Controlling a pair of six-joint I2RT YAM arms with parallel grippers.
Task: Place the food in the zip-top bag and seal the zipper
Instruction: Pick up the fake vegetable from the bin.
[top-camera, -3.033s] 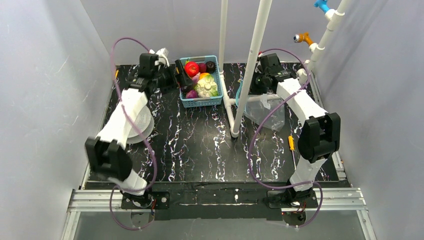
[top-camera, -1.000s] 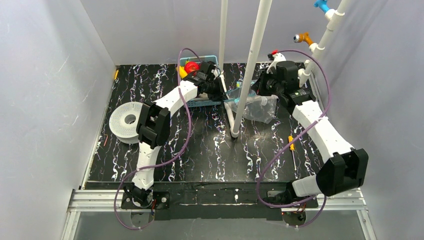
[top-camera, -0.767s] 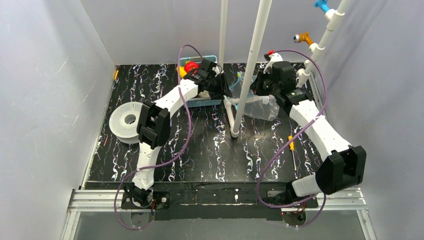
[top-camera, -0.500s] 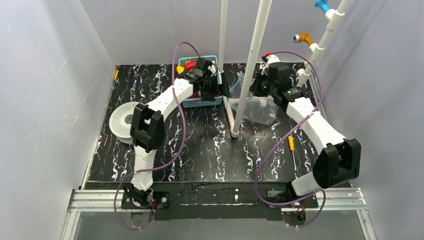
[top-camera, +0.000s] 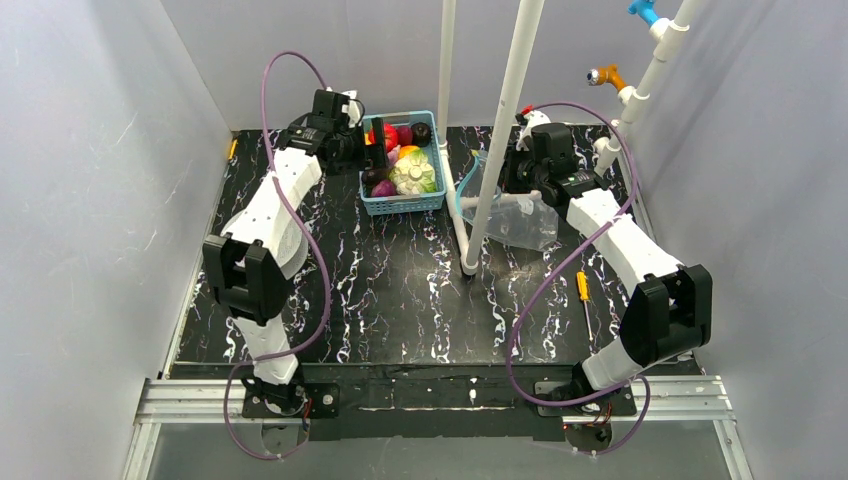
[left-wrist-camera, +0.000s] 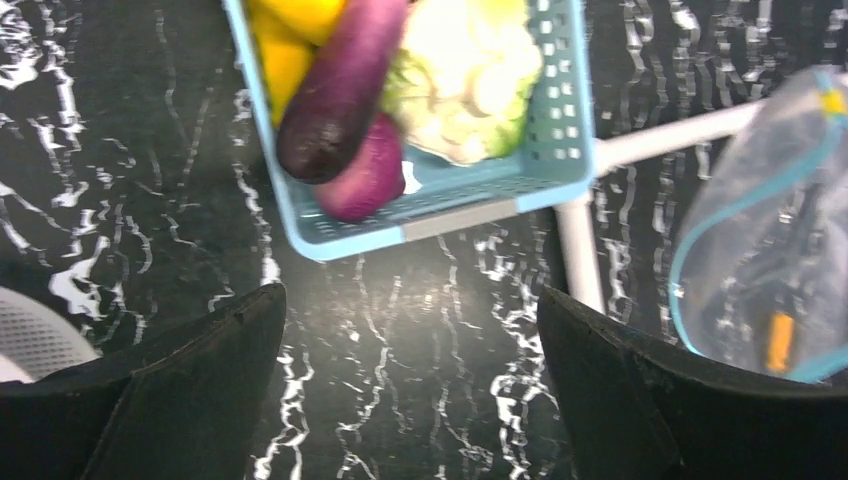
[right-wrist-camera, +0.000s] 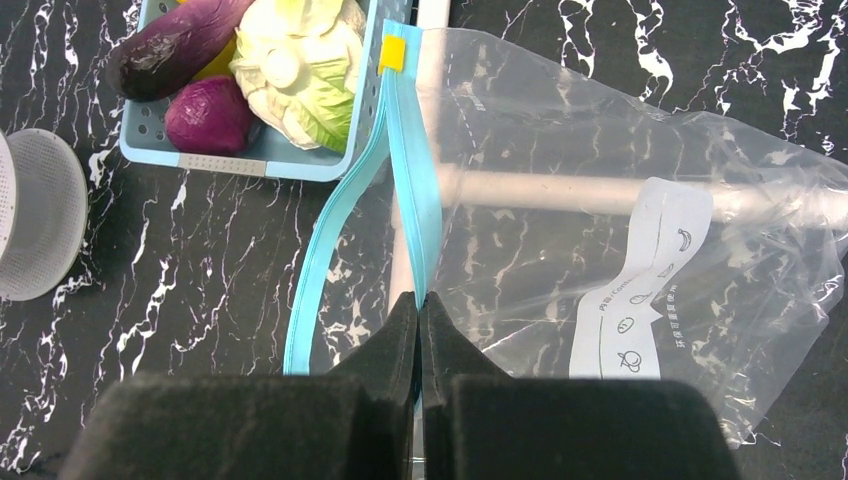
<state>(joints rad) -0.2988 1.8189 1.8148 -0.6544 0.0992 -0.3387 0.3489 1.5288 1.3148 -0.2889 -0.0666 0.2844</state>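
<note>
Left gripper (left-wrist-camera: 408, 330) spread wide, empty, at basket's (left-wrist-camera: 470, 215) left edge. Food (left-wrist-camera: 370, 180) in basket, just right of it. Eggplant (left-wrist-camera: 335, 90) slants across near-left corner. Left arm nearer. Right gripper (right-wrist-camera: 419, 305) pinches zipper (right-wrist-camera: 410, 180); bag (right-wrist-camera: 600, 150) lies right of basket.

Your left arm (top-camera: 285, 190) has pulled back from the mouth of the zip-top bag (top-camera: 522, 226) to the left side of the blue basket (top-camera: 408, 205), which now shows whole again. The left gripper (left-wrist-camera: 410, 300) has gone from nearly closed to wide apart, and your right arm (top-camera: 615, 235) has drawn its elbow inward
</note>
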